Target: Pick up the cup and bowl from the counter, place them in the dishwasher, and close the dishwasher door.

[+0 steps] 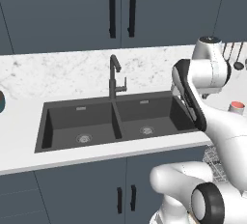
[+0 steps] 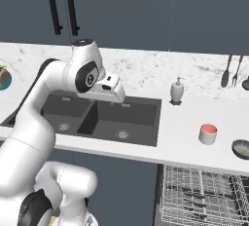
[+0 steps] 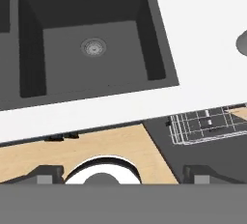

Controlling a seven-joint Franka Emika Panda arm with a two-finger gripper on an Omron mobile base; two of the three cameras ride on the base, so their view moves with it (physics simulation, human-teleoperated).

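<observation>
The cup (image 2: 208, 134), white with a red inside, stands on the white counter right of the sink and shows as well at the right edge of the left base view (image 1: 236, 107). The grey bowl (image 2: 241, 148) sits further right near the counter's front edge, and is out of the hand view (image 3: 242, 42). Below them the dishwasher stands open, its wire rack (image 2: 204, 196) pulled out over the lowered dark grey door (image 3: 202, 153). My gripper (image 3: 123, 175) hangs open and empty above the sink's front right corner, well left of both the cup and the bowl.
The black double sink (image 1: 113, 121) with its faucet (image 1: 114, 76) lies under the arm. A soap dispenser (image 2: 177, 91) stands behind the cup. Utensils (image 2: 232, 71) hang on the back wall. A teal pot (image 2: 4, 79) sits far left. Slate-blue cabinets run above and below.
</observation>
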